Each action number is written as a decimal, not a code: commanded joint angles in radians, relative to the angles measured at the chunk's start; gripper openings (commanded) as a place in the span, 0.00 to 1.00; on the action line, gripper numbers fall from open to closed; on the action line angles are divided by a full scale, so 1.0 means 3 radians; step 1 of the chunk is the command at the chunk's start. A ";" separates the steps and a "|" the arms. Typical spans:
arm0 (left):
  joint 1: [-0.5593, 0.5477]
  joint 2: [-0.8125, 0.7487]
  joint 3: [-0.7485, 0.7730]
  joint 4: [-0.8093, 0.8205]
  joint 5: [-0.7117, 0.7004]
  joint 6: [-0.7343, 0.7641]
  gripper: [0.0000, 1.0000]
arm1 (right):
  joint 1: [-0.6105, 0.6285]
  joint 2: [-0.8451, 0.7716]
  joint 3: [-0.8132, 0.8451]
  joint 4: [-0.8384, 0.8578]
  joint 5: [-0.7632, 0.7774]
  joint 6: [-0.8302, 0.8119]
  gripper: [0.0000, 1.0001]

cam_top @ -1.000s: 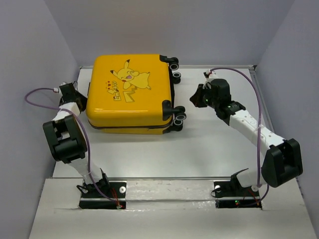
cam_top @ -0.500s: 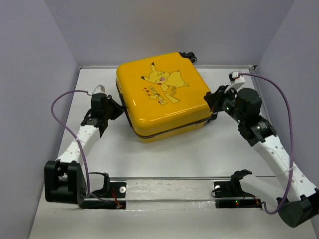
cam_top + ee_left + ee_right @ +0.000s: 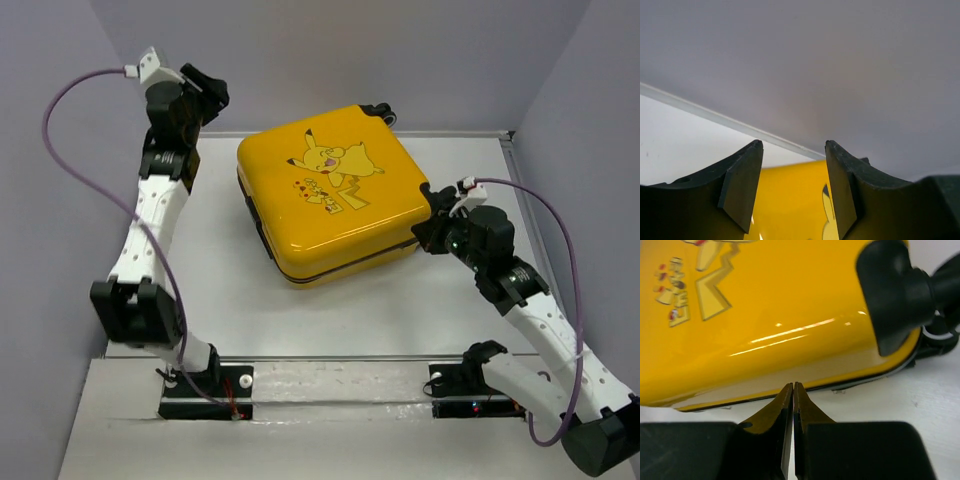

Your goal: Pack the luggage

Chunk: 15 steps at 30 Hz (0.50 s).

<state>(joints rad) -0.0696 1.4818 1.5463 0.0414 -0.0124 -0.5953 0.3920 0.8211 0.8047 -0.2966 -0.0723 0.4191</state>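
Note:
The luggage [image 3: 330, 200] is a yellow hard-shell suitcase with a cartoon print, lying flat and closed in the middle of the table, turned at an angle. My left gripper [image 3: 208, 88] is raised high at the back left, well clear of the case. In the left wrist view it [image 3: 792, 150] stands open with nothing between its fingers, and the yellow shell [image 3: 790, 200] shows beyond them. My right gripper [image 3: 432, 218] is at the case's right corner. In the right wrist view it [image 3: 793, 386] is shut and empty, its tips just short of the black zipper seam on the shell [image 3: 765, 315].
A black wheel housing [image 3: 895, 290] juts from the case corner just behind my right gripper. More wheels [image 3: 380, 113] stick out at the far corner. Grey walls close in the white table [image 3: 220, 290] on the left, back and right.
The suitcase has been swung from the back left to the table's middle. Since then my left arm has lifted away up to the back left and its jaws have opened. The right gripper stays shut at the case's right corner.

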 commanded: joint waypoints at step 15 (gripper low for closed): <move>0.0288 0.2934 0.2536 -0.0205 0.1330 0.0220 0.57 | -0.0084 0.0698 -0.0187 0.0155 0.1182 0.0086 0.07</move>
<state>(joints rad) 0.0277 2.3989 2.2372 -0.1017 0.2890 -0.5327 0.3908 0.9588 0.6941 -0.3046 0.2276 0.4858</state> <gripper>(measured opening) 0.567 0.072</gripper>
